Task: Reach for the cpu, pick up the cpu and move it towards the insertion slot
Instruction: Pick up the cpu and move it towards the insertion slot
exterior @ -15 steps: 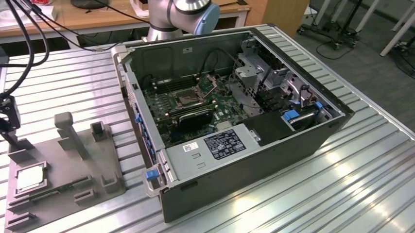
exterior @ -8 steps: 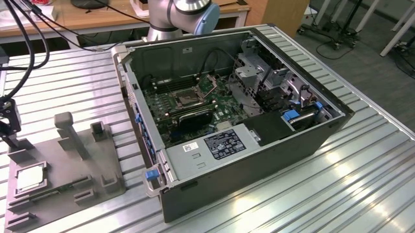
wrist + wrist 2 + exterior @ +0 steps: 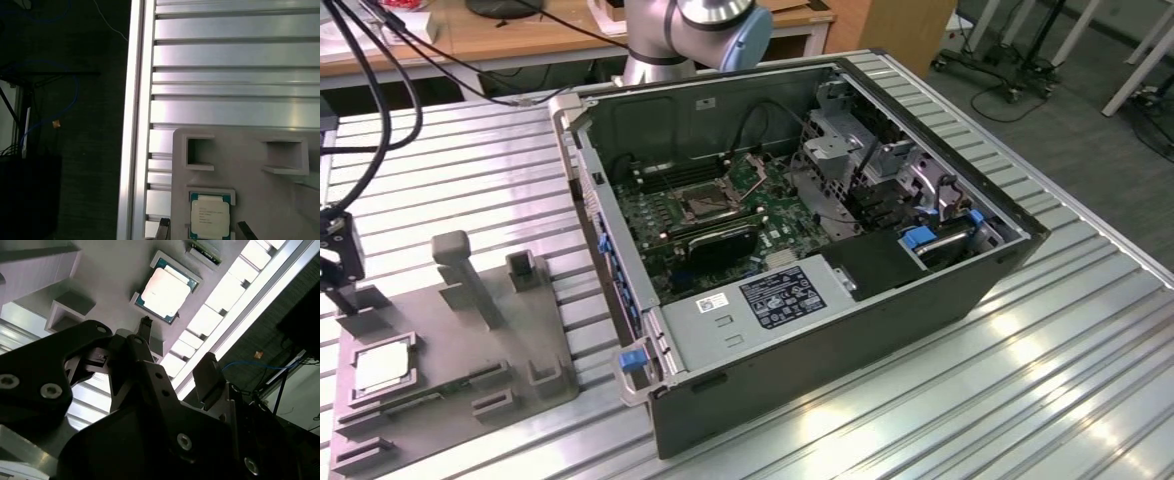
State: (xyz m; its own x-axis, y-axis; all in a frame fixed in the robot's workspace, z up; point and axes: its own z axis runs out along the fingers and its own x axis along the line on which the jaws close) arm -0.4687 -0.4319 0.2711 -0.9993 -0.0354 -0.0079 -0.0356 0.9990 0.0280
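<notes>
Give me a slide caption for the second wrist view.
Open hand hovering near the cpu, which lies seated in a grey tray on the slatted metal table.

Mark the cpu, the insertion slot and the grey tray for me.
cpu (image 3: 210,216): first wrist view, centre of its pale metal top.
insertion slot (image 3: 700,207): exterior view, dark centre inside the metal frame.
grey tray (image 3: 450,347): exterior view, bare flat base beside the cpu.

The cpu in tray; case at the exterior view's right.
</notes>
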